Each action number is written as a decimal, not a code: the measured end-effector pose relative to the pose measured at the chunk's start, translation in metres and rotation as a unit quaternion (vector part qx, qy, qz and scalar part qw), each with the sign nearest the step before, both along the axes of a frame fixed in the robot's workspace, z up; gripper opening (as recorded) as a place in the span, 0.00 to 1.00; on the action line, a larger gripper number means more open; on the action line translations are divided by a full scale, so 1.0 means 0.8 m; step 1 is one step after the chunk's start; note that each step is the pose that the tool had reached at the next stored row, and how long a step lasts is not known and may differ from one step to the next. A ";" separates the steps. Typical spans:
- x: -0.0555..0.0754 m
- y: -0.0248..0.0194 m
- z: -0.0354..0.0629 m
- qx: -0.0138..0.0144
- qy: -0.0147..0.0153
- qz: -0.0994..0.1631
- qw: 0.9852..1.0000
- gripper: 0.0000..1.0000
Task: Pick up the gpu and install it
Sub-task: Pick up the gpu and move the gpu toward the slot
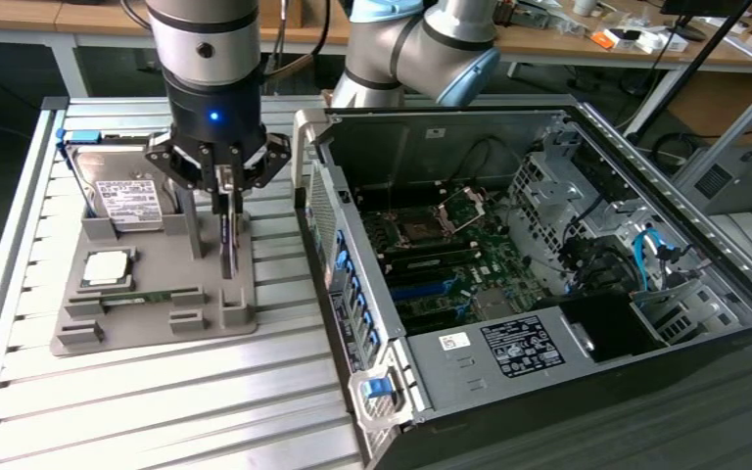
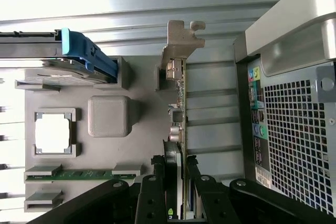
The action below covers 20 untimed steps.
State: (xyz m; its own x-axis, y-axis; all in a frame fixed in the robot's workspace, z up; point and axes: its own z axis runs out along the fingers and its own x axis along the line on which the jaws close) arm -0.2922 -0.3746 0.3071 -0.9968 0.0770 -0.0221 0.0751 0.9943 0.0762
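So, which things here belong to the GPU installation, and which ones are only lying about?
For the job: the gpu, held upright in the closed gripper; the open computer case.
Lying about: hard drive, CPU chip, memory stick, all on the grey holder.

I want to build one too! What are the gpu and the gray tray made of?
The gpu: seems a green-edged circuit board with a dull silvery metal bracket. The gray tray: probably matte plastic, even gray, no shine.
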 end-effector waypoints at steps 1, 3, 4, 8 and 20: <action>0.000 0.0000 0.001 0.000 0.000 0.000 1.000 0.27; 0.000 0.0000 0.001 0.000 0.000 0.000 1.000 0.27; 0.000 0.0000 0.002 0.000 0.000 0.000 1.000 0.27; 0.000 0.0000 0.004 0.000 0.000 0.000 1.000 0.27; 0.000 0.0000 0.012 0.000 0.000 0.000 1.000 0.27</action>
